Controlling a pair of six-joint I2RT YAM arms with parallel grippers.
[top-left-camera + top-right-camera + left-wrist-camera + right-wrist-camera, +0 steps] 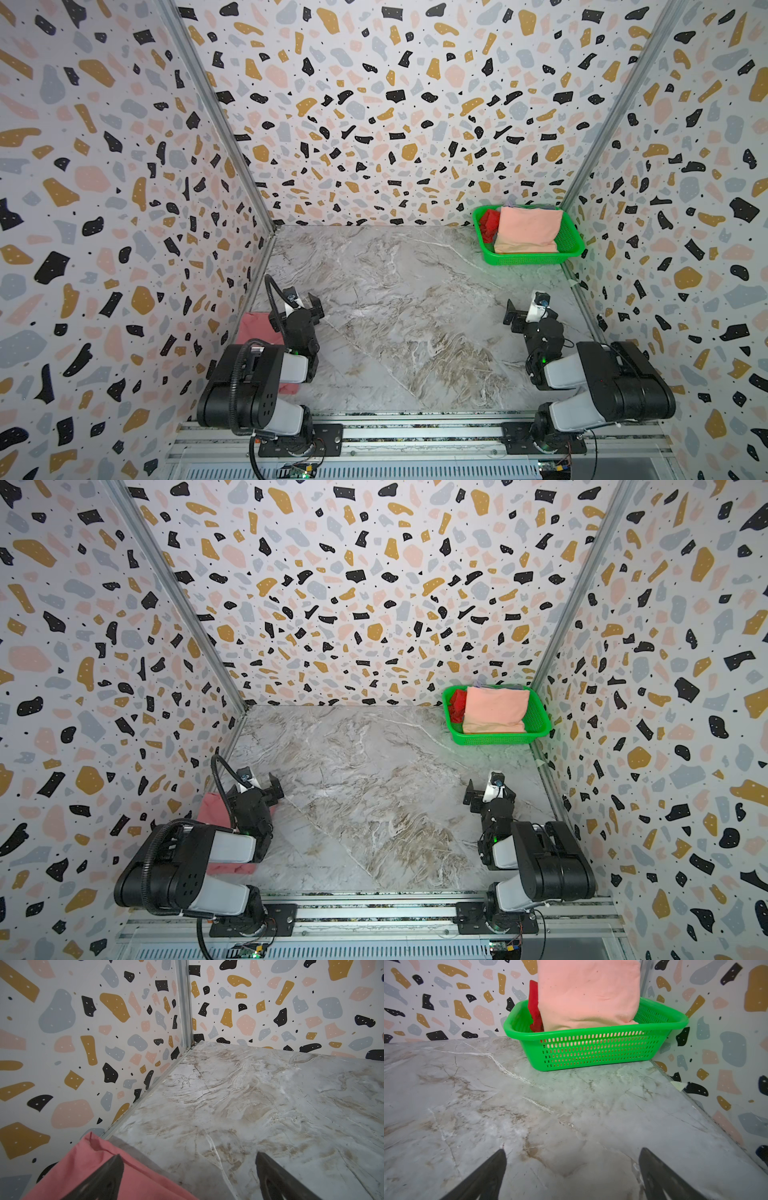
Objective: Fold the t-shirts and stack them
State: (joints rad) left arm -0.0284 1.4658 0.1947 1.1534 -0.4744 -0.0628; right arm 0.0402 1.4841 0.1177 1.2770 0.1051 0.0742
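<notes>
My left gripper (pixel 188 1154) and right gripper (pixel 572 1149) hang wide open, empty, dusty rose-pink cloth t-shirt (pixel 83 1159) parked aside, I'd guess as stack base.

No readable text, labels, brands or numbers in any view. The small circuit board (pixel 300 471) by the front rail (pixel 415 432) shows in both top views, but any markings on it are too small to make out.
</notes>
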